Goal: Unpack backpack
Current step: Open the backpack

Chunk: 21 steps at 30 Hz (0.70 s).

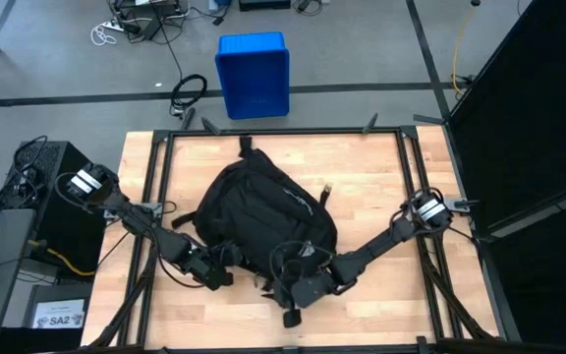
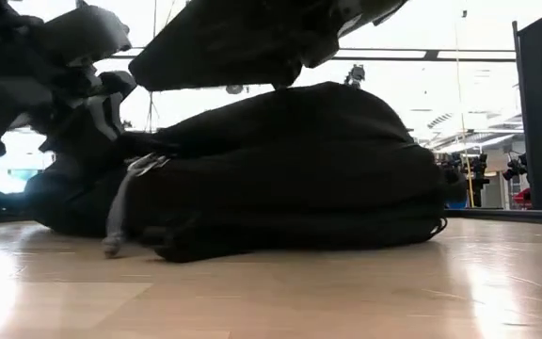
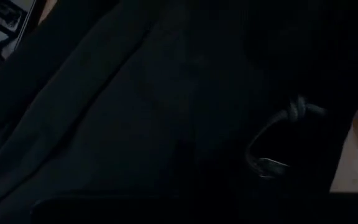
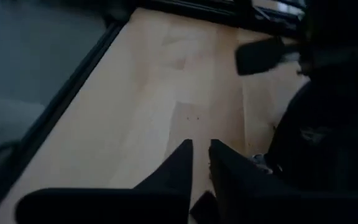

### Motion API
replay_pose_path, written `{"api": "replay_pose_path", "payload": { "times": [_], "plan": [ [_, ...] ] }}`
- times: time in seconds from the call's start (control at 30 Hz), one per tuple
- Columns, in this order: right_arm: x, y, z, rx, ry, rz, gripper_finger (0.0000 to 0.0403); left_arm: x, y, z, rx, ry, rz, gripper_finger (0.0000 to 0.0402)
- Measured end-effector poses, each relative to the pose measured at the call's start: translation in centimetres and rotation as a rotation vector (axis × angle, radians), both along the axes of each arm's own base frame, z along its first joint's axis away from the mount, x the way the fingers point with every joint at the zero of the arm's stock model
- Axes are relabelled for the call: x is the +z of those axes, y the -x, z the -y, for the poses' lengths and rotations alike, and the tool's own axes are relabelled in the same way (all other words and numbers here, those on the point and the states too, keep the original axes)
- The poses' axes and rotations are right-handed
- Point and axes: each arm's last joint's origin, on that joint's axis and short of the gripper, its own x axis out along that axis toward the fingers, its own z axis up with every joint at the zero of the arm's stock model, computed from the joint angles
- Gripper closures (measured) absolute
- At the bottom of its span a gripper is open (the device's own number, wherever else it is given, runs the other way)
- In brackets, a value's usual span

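We saw the backpack [image 1: 263, 211] lying flat near the middle of the wooden table [image 1: 381, 187], a rounded black heap with its top handle toward the far edge and its lower end toward the near edge, where both arms met it. From the camera level with the table top, the pack filled most of the picture as a low dark mound resting directly on the wood, and a grey zipper pull [image 2: 119, 221] hung down its side until its tip nearly touched the table. The left gripper [image 1: 220, 276] sat against the pack's near-left corner; its wrist camera showed almost nothing but black fabric pressed close, with a knotted grey cord loop [image 3: 272, 146] on that fabric and a sliver of wood at one side. Its fingers were closed all the way, but we could not make out whether any fabric or strap was caught between them. The right gripper [image 4: 201, 155] was at the near edge of the pack, right of the left one, angled over bare wood beside the bag. In its wrist view the two dark fingers [image 4: 179, 165] stood with only a thin slit between them, and we saw nothing held in that slit. Beyond the far side of the table, a blue plastic crate [image 1: 254, 74] stood on the grey floor.
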Motion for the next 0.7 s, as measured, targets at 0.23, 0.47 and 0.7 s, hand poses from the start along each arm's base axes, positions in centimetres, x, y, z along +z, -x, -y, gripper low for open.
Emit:
{"api": "replay_pose_path", "payload": {
  "times": [0.23, 0.47, 0.7],
  "plan": [
    [-0.7, 0.5, 0.0, -0.06, -0.084, -0.085, 0.0273, 1.7, -2.0, 0.1, 0.07, 0.144, 0.18, 0.0401],
    [-1.8, 1.6, 0.0, -0.181, -0.058, -0.193, 0.0241, 2.1, -2.8, -0.8, 0.13, 0.184, 0.231, 0.0401],
    [-2.6, 3.0, -0.3, -0.313, -0.079, -0.266, 0.0268, 2.2, -3.2, -1.4, 0.17, 0.213, 0.257, 0.0401]
  ]
}}
